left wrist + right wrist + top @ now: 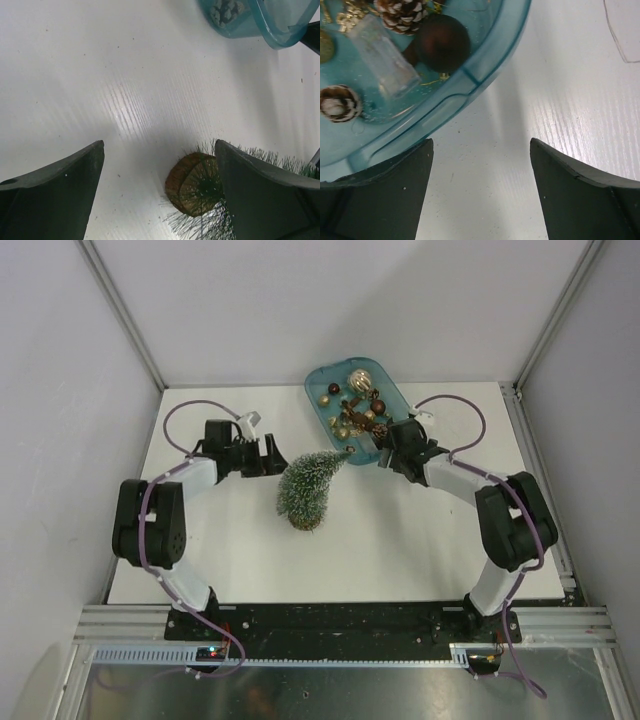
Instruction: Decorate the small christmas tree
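The small christmas tree (306,488), dark green with frosted tips on a round brown base, stands mid-table with its tip towards the teal tray (392,392). No ornament shows on it. My left gripper (272,456) is open and empty just left of the tree. In the left wrist view the wooden base (189,183) lies between the open gripper (159,145), close to the right finger (260,195). My right gripper (388,448) is open and empty at the tray's near rim. In the right wrist view it (481,141) hovers over bare table beside the tray rim (470,80).
The tray holds several ornaments: a dark brown ball (441,42), frosted pine cones (340,102), a clear piece (385,55) and gold bits. White walls with metal rails enclose the table (400,540) on three sides.
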`<state>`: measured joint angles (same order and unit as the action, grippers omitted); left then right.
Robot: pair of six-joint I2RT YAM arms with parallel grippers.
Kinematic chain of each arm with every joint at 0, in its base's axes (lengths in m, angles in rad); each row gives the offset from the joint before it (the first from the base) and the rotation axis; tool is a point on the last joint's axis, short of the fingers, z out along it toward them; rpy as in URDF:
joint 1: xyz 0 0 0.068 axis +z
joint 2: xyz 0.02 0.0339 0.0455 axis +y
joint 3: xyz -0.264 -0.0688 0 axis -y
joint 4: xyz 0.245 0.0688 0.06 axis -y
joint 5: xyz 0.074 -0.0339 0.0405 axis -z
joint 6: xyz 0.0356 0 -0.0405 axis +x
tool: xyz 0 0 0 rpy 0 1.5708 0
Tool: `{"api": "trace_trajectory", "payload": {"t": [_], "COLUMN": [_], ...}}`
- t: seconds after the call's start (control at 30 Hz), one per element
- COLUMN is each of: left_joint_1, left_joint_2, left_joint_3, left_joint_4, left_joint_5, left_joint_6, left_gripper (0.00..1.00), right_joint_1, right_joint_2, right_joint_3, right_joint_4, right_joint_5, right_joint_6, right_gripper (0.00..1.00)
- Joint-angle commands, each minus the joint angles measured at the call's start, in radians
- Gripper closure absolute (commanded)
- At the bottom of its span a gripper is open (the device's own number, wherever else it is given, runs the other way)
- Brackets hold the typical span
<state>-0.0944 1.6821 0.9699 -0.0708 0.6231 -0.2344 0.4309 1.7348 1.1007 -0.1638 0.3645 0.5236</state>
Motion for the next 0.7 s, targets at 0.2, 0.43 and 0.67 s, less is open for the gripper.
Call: {"api": "trace_trajectory", "payload": {"t": [0.2,0.43,0.67], "left_joint_1": [-0.064,-0.098,-0.151], "left_joint_2": [0.077,0.105,0.115], "left_joint_3": [0.048,0.025,-0.02], "left_joint_4": [0.119,0.183,0.207], "left_joint_5": [0.153,0.204,0.233], "left_joint_6": [-0.023,-0.052,-0.058], "left_gripper": [0.04,0.05,0.06], "right_joint_1": [-0.002,0.011,0.02], "right_joint_2": [0.058,-0.133,-0.346], "right_joint_3": [0.031,-0.114,-0.116], "right_joint_4": [-0.047,-0.068,0.048], "right_joint_5": [0.048,0.097,0.038], "right_joint_6": [0.036,0.058,0.003], "right_gripper": [0.25,0.28,0.24]}}
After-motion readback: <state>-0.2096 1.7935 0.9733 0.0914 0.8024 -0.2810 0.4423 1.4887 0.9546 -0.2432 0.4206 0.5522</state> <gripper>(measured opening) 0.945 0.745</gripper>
